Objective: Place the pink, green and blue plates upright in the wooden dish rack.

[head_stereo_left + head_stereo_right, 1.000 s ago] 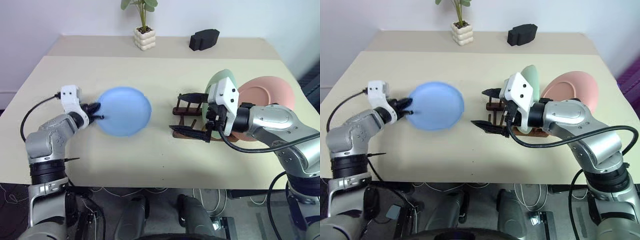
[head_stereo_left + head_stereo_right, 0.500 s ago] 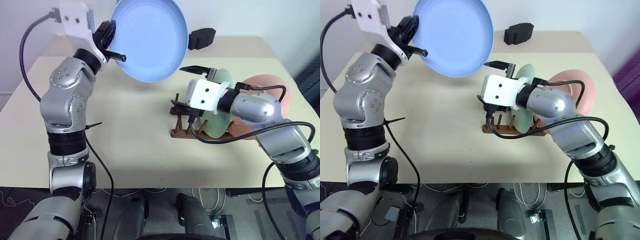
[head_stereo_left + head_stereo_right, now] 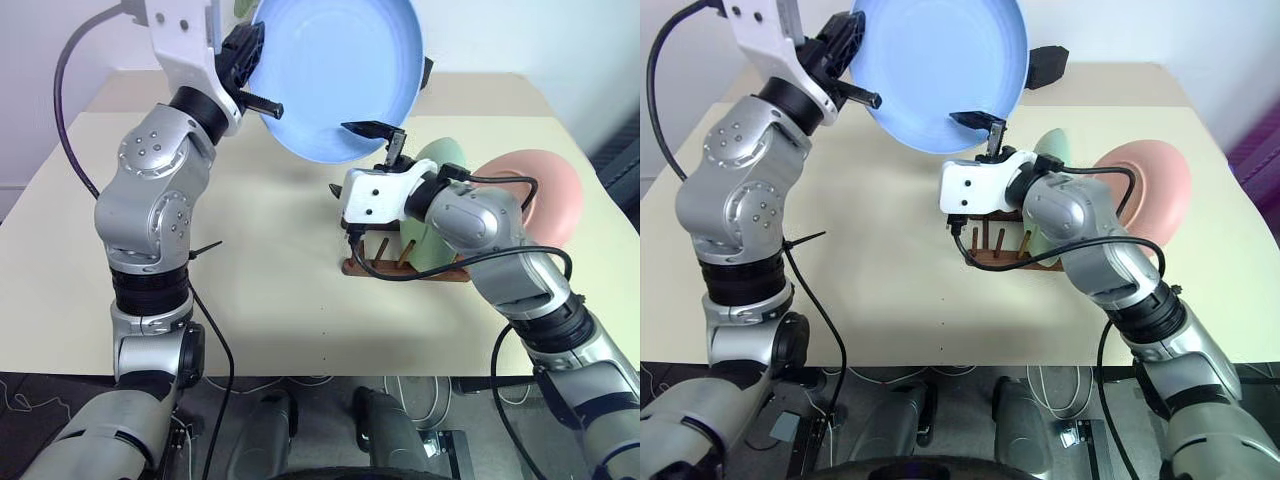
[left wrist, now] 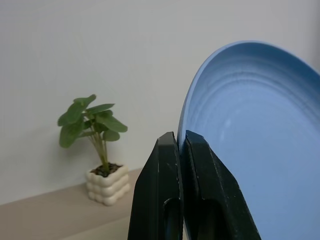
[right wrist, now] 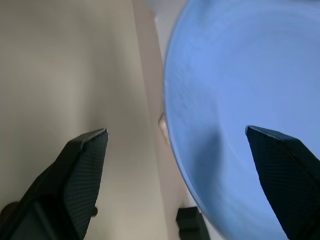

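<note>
Since a second earlier, the left pincer (image 3: 262, 98) had carried the blue plate (image 3: 340, 75) from low over the desk (image 3: 270, 290) to high above it. Its fingers (image 4: 170, 200) were clamped on the plate's rim. The right pincer (image 3: 355, 165), spread wide, hovered just under that plate. Behind it, the wooden dish rack (image 3: 400, 265) held the green plate (image 3: 435, 215) upright, with the pink plate (image 3: 545, 195) just beyond.

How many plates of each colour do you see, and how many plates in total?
Blue plate: 1
Green plate: 1
Pink plate: 1
Total: 3 plates
</note>
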